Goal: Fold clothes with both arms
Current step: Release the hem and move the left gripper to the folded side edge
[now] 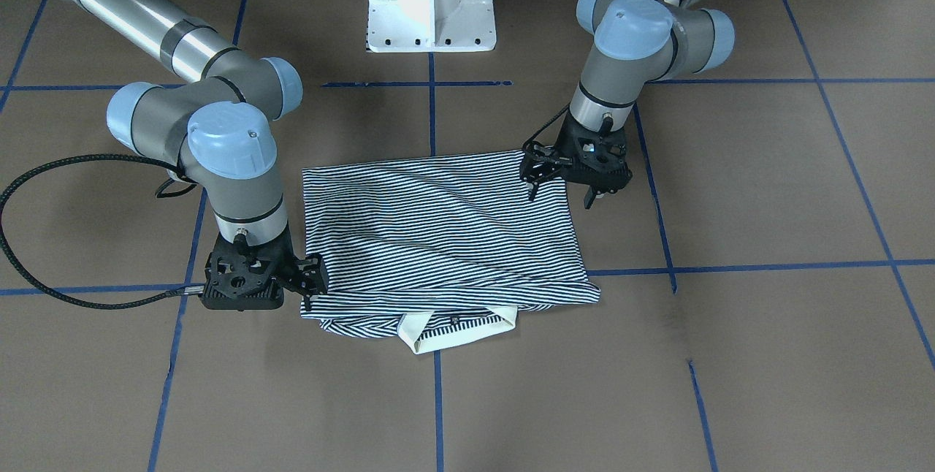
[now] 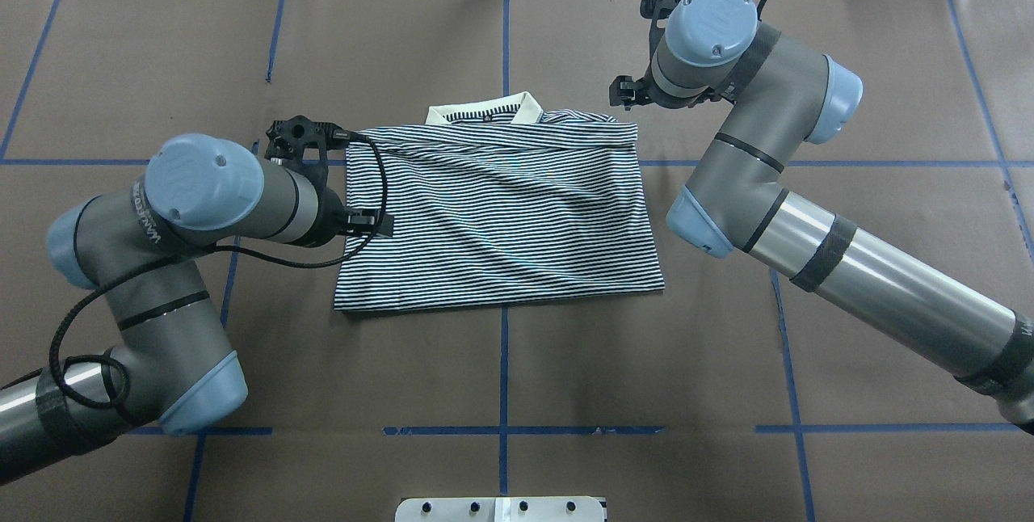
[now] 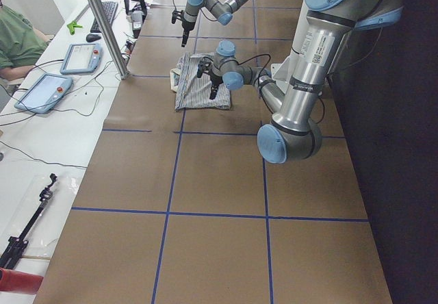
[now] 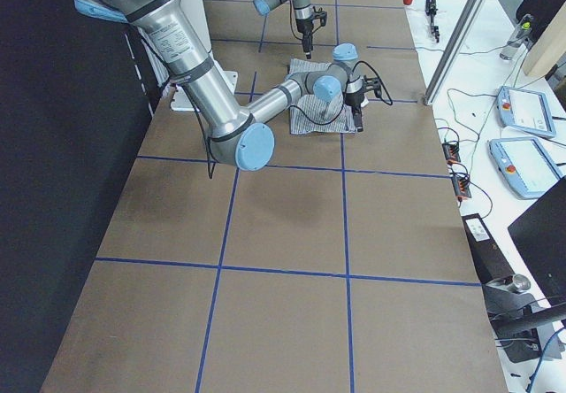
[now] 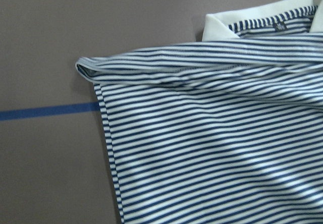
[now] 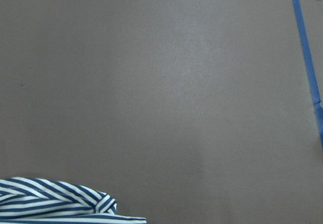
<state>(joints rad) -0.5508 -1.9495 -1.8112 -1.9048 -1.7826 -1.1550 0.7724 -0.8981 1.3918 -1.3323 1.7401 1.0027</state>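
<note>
The striped polo shirt (image 1: 438,231) lies flat on the brown table, folded into a rough rectangle (image 2: 501,215). Its cream collar (image 1: 413,329) (image 2: 485,110) sticks out at the edge far from the robot. My left gripper (image 1: 561,194) hovers over the shirt's left edge with its fingers spread and nothing between them. The left wrist view shows the shirt's folded corner (image 5: 212,148) and collar (image 5: 222,24) below it. My right gripper (image 1: 313,295) hangs just off the shirt's collar-side right corner (image 2: 628,92), open and empty. A bit of shirt (image 6: 55,204) shows in the right wrist view.
The white pedestal base (image 1: 431,4) stands at the robot's side of the table. Blue tape lines (image 1: 434,399) grid the brown surface around the shirt. A side bench holds tablets (image 3: 41,92), cables and tools, and a person's sleeve (image 3: 17,40) shows there.
</note>
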